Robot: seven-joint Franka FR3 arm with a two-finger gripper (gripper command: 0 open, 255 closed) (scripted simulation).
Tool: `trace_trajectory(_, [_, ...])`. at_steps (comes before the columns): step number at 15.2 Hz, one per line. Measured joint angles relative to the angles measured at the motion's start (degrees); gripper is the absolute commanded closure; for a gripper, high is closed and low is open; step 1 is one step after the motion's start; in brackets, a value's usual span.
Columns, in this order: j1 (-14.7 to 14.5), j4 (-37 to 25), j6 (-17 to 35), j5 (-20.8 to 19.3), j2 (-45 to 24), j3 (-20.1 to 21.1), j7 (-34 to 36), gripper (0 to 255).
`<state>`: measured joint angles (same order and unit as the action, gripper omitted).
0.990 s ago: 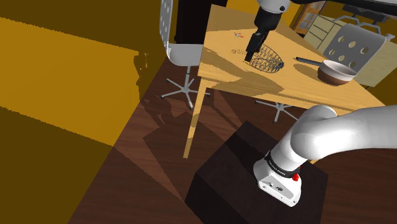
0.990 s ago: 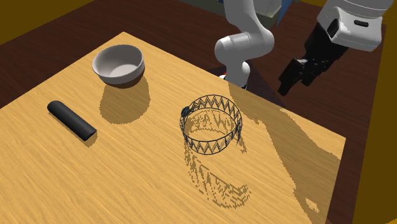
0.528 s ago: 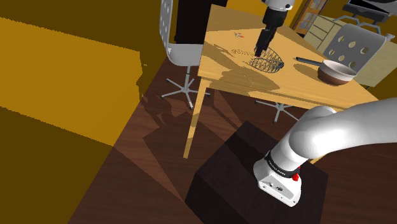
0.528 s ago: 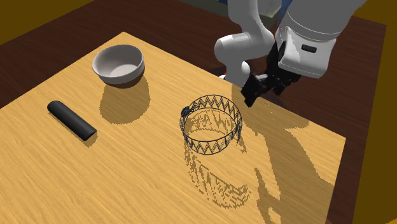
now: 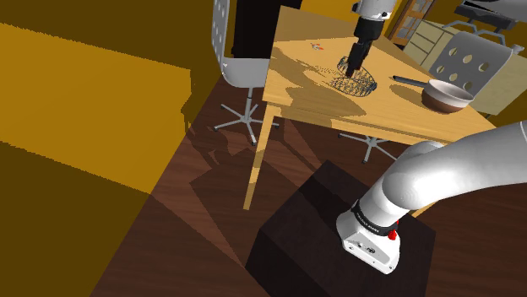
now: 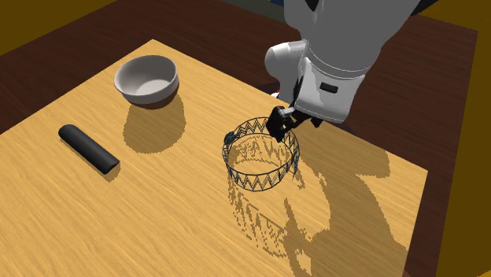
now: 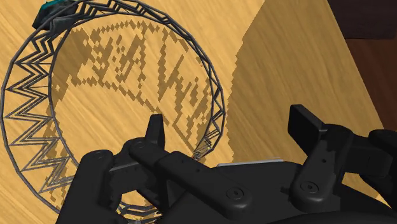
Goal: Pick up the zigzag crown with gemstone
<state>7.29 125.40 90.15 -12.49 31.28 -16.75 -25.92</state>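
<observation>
Crown (image 6: 250,179) rim between parted black jaws, teal gemstone (image 7: 54,13) opposite.

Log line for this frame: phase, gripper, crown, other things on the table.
phase: pre-grasp | gripper: open, straddling crown rim | crown: flat on table, not lifted | others: bowl, black cylinder, both apart from crown

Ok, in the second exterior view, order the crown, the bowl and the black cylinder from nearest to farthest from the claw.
1. Zigzag crown: directly beneath the open claw, near the table's middle.
2. Bowl: toward that view's upper left.
3. Black cylinder: farthest, lying at that view's left.
</observation>
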Motion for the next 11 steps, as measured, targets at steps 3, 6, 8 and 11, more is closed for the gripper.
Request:
trace_trajectory(3, [0.2, 2.7, 2.4, -0.3, 0.3, -0.4, 0.1, 0])
trace_trajectory(6, [0.2, 3.6, 3.3, -0.4, 0.2, -0.5, 0.2, 255])
trace_trajectory(8, [0.2, 3.6, 3.4, -0.4, 0.2, -0.5, 0.2, 255])
trace_trajectory(11, [0.2, 3.7, 3.5, -0.4, 0.2, -0.5, 0.2, 255])
